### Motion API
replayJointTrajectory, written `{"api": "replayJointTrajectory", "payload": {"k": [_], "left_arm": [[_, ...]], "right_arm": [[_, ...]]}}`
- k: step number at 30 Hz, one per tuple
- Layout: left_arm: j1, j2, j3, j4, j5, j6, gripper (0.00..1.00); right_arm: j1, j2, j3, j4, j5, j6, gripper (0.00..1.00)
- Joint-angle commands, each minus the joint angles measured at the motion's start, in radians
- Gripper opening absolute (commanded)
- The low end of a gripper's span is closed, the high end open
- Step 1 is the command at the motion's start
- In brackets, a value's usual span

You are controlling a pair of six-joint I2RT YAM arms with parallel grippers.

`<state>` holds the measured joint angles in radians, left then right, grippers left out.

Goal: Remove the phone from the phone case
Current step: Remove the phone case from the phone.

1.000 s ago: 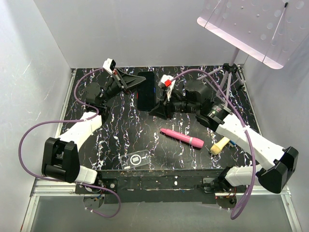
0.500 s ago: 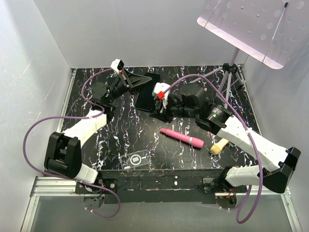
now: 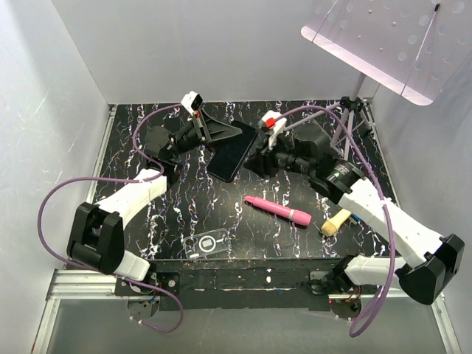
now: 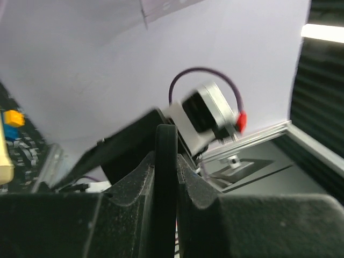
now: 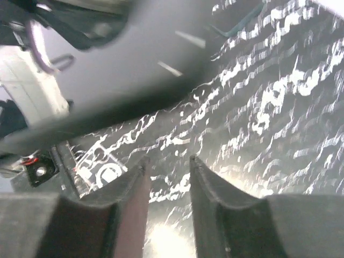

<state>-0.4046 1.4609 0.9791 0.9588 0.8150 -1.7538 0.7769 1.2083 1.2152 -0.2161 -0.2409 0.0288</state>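
The black phone (image 3: 232,153) hangs tilted above the back middle of the table, its glossy screen up. My left gripper (image 3: 220,139) is shut on its far left edge. In the left wrist view the phone's thin black edge (image 4: 165,177) stands clamped between the pads, at my left gripper (image 4: 165,156). My right gripper (image 3: 253,159) is open just right of the phone. In the right wrist view my right gripper (image 5: 167,161) has nothing between its fingers, and the phone (image 5: 134,54) is a blur above them. The clear phone case (image 3: 207,244) lies empty at the table's front edge; it also shows in the right wrist view (image 5: 105,169).
A pink marker (image 3: 279,210) lies right of centre and a cream cylinder (image 3: 335,221) lies further right. A small tripod (image 3: 350,118) stands at the back right under a tilted perforated board (image 3: 383,37). White walls close in the black marbled table (image 3: 184,214).
My left gripper has moved right and toward the centre with the phone, which is now tilted. My right gripper has drawn back to the right, off the phone.
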Motion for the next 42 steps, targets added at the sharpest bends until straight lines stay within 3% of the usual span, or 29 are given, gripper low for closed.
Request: {"api": "replayJointTrajectory", "payload": {"k": [1,5,8,10,15,22,31,38,42], "left_arm": [[-0.003,-0.105,0.079,-0.233,0.053,0.281,0.00],[-0.003,-0.131,0.125,-0.412,0.078,0.465,0.00],[-0.005,-0.142,0.148,-0.524,0.081,0.562,0.00],[-0.003,-0.145,0.156,-0.558,0.081,0.586,0.00],[-0.003,-0.169,0.141,-0.589,0.030,0.612,0.00],[-0.005,-0.139,0.089,-0.413,0.029,0.482,0.00],[-0.008,-0.129,0.073,-0.379,0.021,0.458,0.00],[-0.010,-0.125,0.085,-0.381,0.006,0.456,0.00],[-0.014,-0.116,0.095,-0.370,0.015,0.450,0.00]], "right_arm": [[-0.175,-0.043,-0.017,-0.095,-0.133,0.271,0.46],[-0.384,0.023,0.079,-0.241,-0.442,0.466,0.54],[-0.412,0.017,0.052,-0.073,-0.645,0.653,0.60],[-0.415,0.014,0.037,0.059,-0.693,0.758,0.60],[-0.412,0.022,0.041,0.121,-0.646,0.836,0.59],[-0.403,0.074,-0.089,0.535,-0.661,1.148,0.52],[-0.372,0.140,-0.040,0.575,-0.643,1.188,0.37],[-0.338,0.162,-0.055,0.652,-0.638,1.229,0.34],[-0.338,0.174,-0.045,0.655,-0.633,1.229,0.18]]}}
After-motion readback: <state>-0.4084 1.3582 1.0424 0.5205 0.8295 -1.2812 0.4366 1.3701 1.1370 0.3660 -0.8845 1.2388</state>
